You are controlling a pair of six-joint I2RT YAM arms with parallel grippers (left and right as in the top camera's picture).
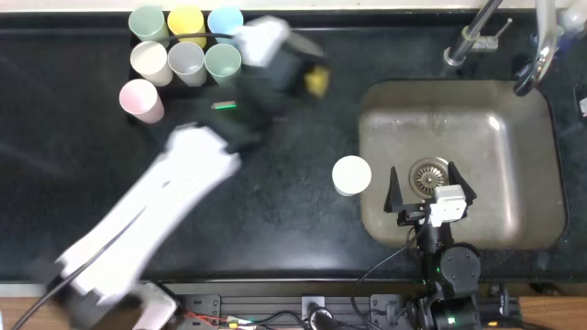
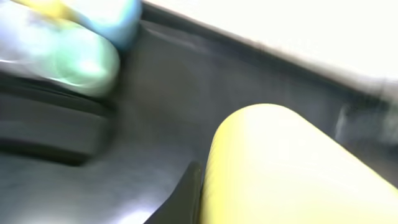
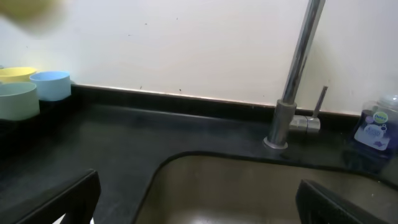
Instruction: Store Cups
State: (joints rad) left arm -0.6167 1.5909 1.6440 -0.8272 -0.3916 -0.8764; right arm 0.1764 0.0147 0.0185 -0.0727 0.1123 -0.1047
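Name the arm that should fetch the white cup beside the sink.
Right. The right gripper, open, hangs over the sink beside the white cup; the left gripper is far off by the stored cups, apparently holding a yellow cup.

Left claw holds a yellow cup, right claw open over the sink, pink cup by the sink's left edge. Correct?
No: it's a white cup by the sink's left edge, not pink, per the top view. The left claw holds a yellow cup; the right claw is open over the sink.
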